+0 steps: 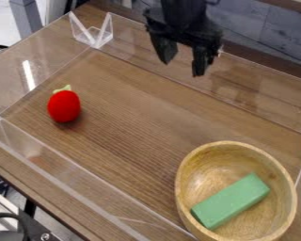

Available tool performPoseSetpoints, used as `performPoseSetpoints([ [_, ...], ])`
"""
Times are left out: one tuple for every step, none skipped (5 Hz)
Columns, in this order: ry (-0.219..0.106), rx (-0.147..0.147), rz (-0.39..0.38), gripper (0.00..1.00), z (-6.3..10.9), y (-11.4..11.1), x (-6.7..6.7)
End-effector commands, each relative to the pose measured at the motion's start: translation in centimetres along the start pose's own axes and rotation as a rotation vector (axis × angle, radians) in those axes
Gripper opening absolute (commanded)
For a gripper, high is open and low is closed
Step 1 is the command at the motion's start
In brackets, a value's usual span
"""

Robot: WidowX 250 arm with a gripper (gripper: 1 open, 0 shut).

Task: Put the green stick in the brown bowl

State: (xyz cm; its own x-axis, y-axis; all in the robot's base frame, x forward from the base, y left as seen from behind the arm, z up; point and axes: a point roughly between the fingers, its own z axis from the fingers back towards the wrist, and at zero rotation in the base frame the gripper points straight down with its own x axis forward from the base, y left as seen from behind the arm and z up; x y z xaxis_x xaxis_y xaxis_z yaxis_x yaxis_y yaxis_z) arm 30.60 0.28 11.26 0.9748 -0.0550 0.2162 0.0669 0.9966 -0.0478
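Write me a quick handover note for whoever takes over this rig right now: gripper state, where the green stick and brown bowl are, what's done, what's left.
Gripper: open and empty, up over the far side of the table, well away from the bowl.
Green stick: lying flat inside the brown bowl, in its near-right part.
Brown bowl: upright at the near right corner of the wooden table.
Red strawberry toy: on the table at the left, untouched, not part of the job.
Done: the stick is in the bowl and released.
Left: nothing on the placement that I can see; probably just park the arm.
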Motion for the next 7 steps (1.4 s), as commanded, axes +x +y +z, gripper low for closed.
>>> performPoseSetpoints([
  [-0.053,0.030,0.021,1.00,0.7,2.0,0.2],
  [-0.068,0.015,0.064,1.00,1.5,2.4,-0.1],
  [-0.083,0.029,0.093,1.00,1.9,2.7,0.8],
  [-0.099,0.035,0.101,1.00,2.5,2.4,1.7],
  [-0.098,0.030,0.101,1.00,2.5,1.5,1.9],
  [-0.087,0.007,0.042,1.00,3.2,0.6,1.2],
  [-0.083,0.004,0.012,1.00,3.5,0.7,0.9],
])
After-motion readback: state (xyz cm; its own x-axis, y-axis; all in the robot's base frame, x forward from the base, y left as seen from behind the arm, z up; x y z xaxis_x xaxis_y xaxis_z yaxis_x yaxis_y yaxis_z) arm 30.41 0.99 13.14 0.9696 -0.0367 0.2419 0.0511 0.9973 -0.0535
